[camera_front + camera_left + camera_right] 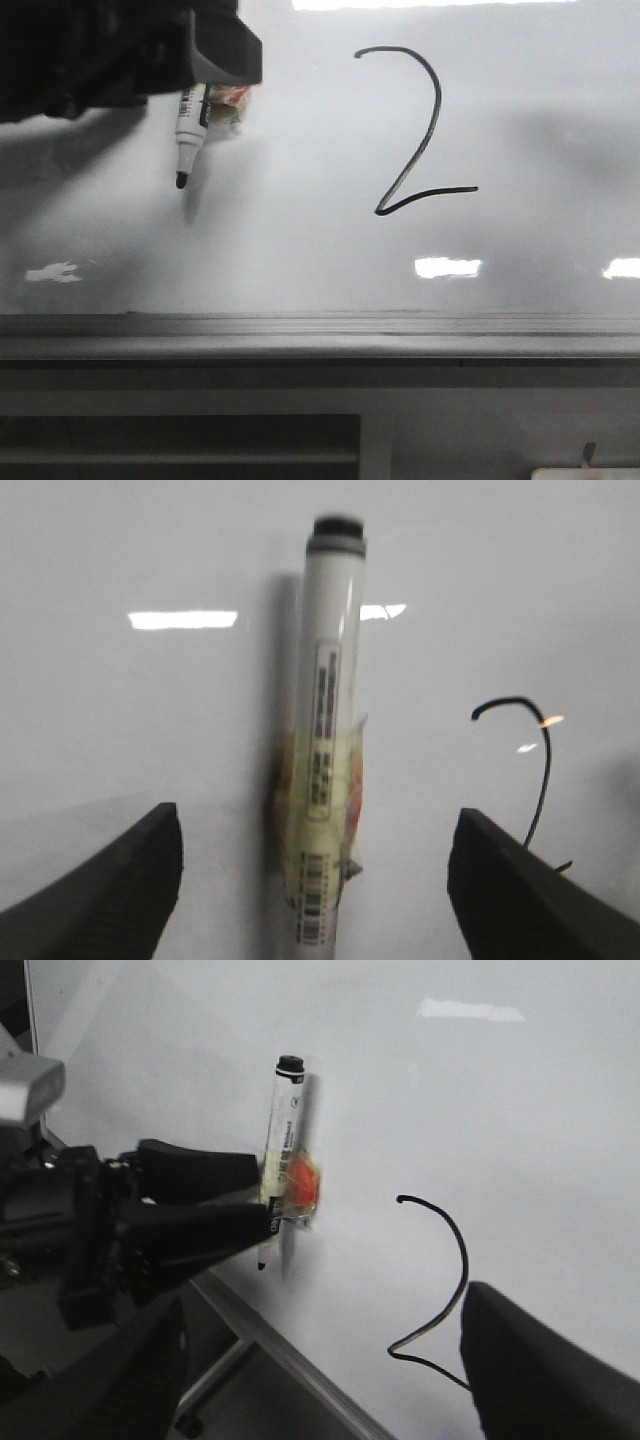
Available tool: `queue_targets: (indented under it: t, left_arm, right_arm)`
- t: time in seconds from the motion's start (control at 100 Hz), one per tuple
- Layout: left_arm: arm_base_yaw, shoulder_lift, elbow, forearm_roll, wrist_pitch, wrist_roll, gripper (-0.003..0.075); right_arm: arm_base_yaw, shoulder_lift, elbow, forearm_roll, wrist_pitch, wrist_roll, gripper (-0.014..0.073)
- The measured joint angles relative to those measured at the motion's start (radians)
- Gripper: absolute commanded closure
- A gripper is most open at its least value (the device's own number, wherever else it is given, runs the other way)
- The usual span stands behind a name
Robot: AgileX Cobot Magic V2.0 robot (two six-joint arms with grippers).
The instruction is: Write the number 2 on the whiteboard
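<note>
Whiteboard (300,250) bears the number 2 (415,130); left hand (262,1205) is open around marker (188,135).

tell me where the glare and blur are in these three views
Front view: bright ceiling-light reflections low on the whiteboard, and the marker throws a soft shadow beside its tip. Left wrist view: the marker is slightly blurred, with glare patches on either side of it. Right wrist view: one reflection sits near the top, and the number 2 stays sharp.
</note>
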Motion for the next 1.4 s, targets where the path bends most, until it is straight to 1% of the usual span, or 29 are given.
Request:
queue_targets:
  t: [0.06,0.13,0.17,0.18,0.19,0.2,0.23,0.25,0.26,0.27,0.28,0.3,0.31,0.33,0.35,0.36,0.37,0.39,0.4,0.42,0.49,0.58,0.74,0.84,0.96,1.03,1.17,1.4]
  left_arm:
    - [0.000,-0.058,0.007,-0.007,-0.004,0.057,0.0208]
    - [0.000,-0.139,0.014,-0.009,-0.008,0.137,0.0209]
    - [0.000,-0.190,0.018,-0.009,-0.013,0.187,0.0222]
    - [0.000,-0.198,0.018,-0.009,-0.013,0.195,0.0227]
    - [0.000,-0.215,0.020,-0.009,-0.013,0.211,0.0239]
    - [0.000,-0.223,0.020,-0.009,-0.015,0.218,0.0247]
    - [0.000,-0.254,0.022,-0.011,-0.017,0.255,0.0284]
    - [0.000,-0.277,0.022,-0.013,-0.018,0.269,0.0320]
    - [0.000,-0.291,0.022,-0.015,-0.018,0.283,0.0346]
    - [0.000,-0.298,0.022,-0.017,-0.020,0.290,0.0361]
    - [0.000,-0.312,0.022,-0.018,-0.020,0.305,0.0376]
    - [0.000,-0.326,0.022,-0.023,-0.022,0.325,0.0442]
    - [0.000,-0.339,0.022,-0.028,-0.022,0.332,0.0459]
    - [0.000,-0.359,0.022,-0.037,-0.022,0.353,0.0496]
    - [0.000,-0.377,0.022,-0.044,-0.022,0.374,0.0571]
    - [0.000,-0.383,0.022,-0.051,-0.022,0.381,0.0591]
    - [0.000,-0.389,0.022,-0.055,-0.019,0.396,0.0630]
    - [0.000,-0.407,0.022,-0.066,-0.018,0.410,0.0670]
    - [0.000,-0.419,0.022,-0.073,-0.014,0.424,0.0710]
    - [0.000,-0.436,0.022,-0.081,-0.008,0.443,0.0738]
    - [0.000,-0.489,0.029,-0.104,0.028,0.484,0.0740]
    - [0.000,-0.552,0.059,-0.111,0.087,0.503,0.0741]
    - [0.000,-0.655,0.167,-0.049,0.187,0.512,0.0741]
    - [0.000,-0.727,0.237,-0.029,0.212,0.513,0.0741]
    - [0.000,-0.819,0.303,-0.015,0.221,0.513,0.0741]
    - [0.000,-0.872,0.330,-0.010,0.221,0.513,0.0741]
    - [0.000,-0.949,0.365,-0.009,0.221,0.513,0.0740]
    - [0.000,-0.966,0.370,-0.024,0.221,0.513,0.0740]
  right_arm:
    - [0.000,-0.018,0.000,-0.021,-0.022,0.021,0.0099]
    - [0.000,-0.045,0.000,-0.036,-0.069,0.056,0.0180]
    - [0.000,-0.063,0.000,-0.040,-0.096,0.075,0.0269]
    - [0.000,-0.066,0.000,-0.040,-0.107,0.077,0.0305]
    - [0.000,-0.070,0.000,-0.042,-0.112,0.079,0.0323]
    - [0.000,-0.076,0.000,-0.042,-0.122,0.082,0.0362]
    - [0.000,-0.088,0.000,-0.042,-0.141,0.089,0.0424]
    - [0.000,-0.098,0.000,-0.044,-0.154,0.090,0.0510]
    - [0.000,-0.101,0.000,-0.047,-0.158,0.092,0.0532]
    - [0.000,-0.107,0.000,-0.047,-0.165,0.092,0.0575]
    - [0.000,-0.110,0.002,-0.047,-0.168,0.094,0.0575]
    - [0.000,-0.121,0.002,-0.050,-0.176,0.094,0.0655]
    - [0.000,-0.129,0.005,-0.052,-0.182,0.096,0.0672]
    - [0.000,-0.136,0.008,-0.055,-0.187,0.096,0.0664]
    - [0.000,-0.148,0.012,-0.056,-0.194,0.096,0.0659]
    - [0.000,-0.156,0.014,-0.059,-0.199,0.096,0.0659]
    - [0.000,-0.160,0.016,-0.059,-0.202,0.096,0.0660]
    - [0.000,-0.173,0.024,-0.061,-0.211,0.096,0.0660]
    - [0.000,-0.178,0.030,-0.061,-0.214,0.096,0.0660]
    - [0.000,-0.191,0.040,-0.063,-0.223,0.096,0.0660]
    - [0.000,-0.247,0.086,-0.065,-0.256,0.088,0.0660]
    - [0.000,-0.344,0.158,-0.067,-0.299,0.073,0.0660]
    - [0.000,-0.537,0.323,-0.067,-0.333,0.048,0.0660]
    - [0.000,-0.643,0.421,-0.067,-0.338,0.044,0.0660]
    - [0.000,-0.752,0.499,-0.067,-0.343,0.044,0.0660]
    - [0.000,-0.790,0.530,-0.067,-0.344,0.044,0.0660]
    - [0.000,-0.802,0.563,-0.067,-0.349,0.044,0.0660]
    - [0.000,-0.802,0.576,-0.067,-0.365,0.044,0.0660]
